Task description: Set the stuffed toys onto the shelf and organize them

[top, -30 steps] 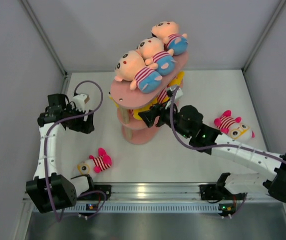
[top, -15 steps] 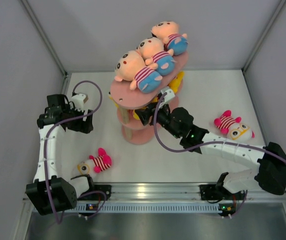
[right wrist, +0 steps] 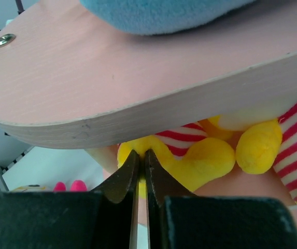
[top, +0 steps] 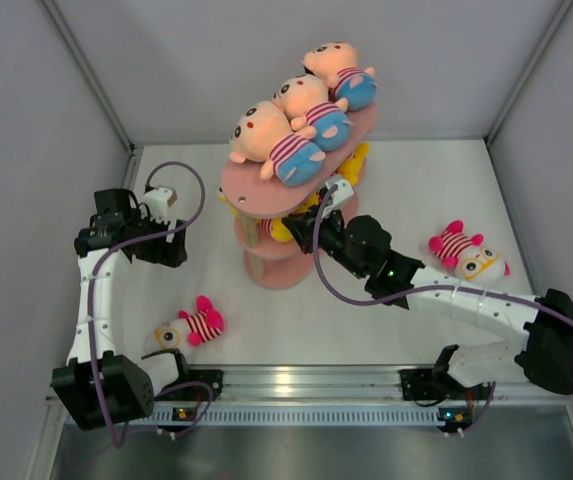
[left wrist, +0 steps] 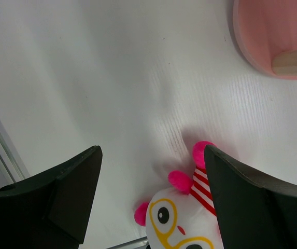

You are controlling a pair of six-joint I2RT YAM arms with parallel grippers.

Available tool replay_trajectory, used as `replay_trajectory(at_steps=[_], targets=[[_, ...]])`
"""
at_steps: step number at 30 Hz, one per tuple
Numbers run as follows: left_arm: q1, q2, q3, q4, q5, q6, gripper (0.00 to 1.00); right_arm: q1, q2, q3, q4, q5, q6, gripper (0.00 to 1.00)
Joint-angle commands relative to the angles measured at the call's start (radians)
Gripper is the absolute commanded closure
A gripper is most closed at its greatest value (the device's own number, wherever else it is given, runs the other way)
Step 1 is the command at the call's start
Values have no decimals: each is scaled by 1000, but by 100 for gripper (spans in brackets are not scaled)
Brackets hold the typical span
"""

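The salmon-pink shelf (top: 266, 195) stands mid-table with three peach-headed stuffed toys (top: 291, 130) lying on its top tier. Yellow striped toys (right wrist: 205, 158) lie on the middle tier. My right gripper (top: 291, 225) reaches under the top tier (right wrist: 138, 88), and in the right wrist view the gripper (right wrist: 142, 166) is shut on a fold of a yellow toy. A pink white-faced toy (top: 191, 325) lies on the table near the left base. My left gripper (top: 163, 225) hovers open above it, and the toy's face (left wrist: 187, 223) shows between the fingers (left wrist: 60, 197). Another pink toy (top: 466, 250) lies at the right.
Grey walls enclose the white table on three sides. A metal rail (top: 306, 385) with both arm bases runs along the near edge. The shelf's base (left wrist: 272, 36) shows at the top right of the left wrist view.
My right gripper has pushed further in under the top tier and closed on the yellow toy. The left arm has barely moved.
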Motion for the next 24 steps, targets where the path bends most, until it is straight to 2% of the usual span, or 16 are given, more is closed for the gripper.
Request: replay_trajectory(at_steps=[1,10,13,19,24], targets=[[-6,-17,1,36,11,-7,14,20,-51,24,-14,-44,24,100],[-8,-26,-5,34,4,2,14,4,-84,56,-123,-114,31,100],[-8,-22,-7,34,5,1,14,-16,-75,53,-143,-142,54,96],[-8,-34,-19,34,-3,9,14,-46,-116,62,-166,-145,67,56],[-8,-36,-24,34,-6,12,14,-76,-191,100,-261,-142,76,43]])
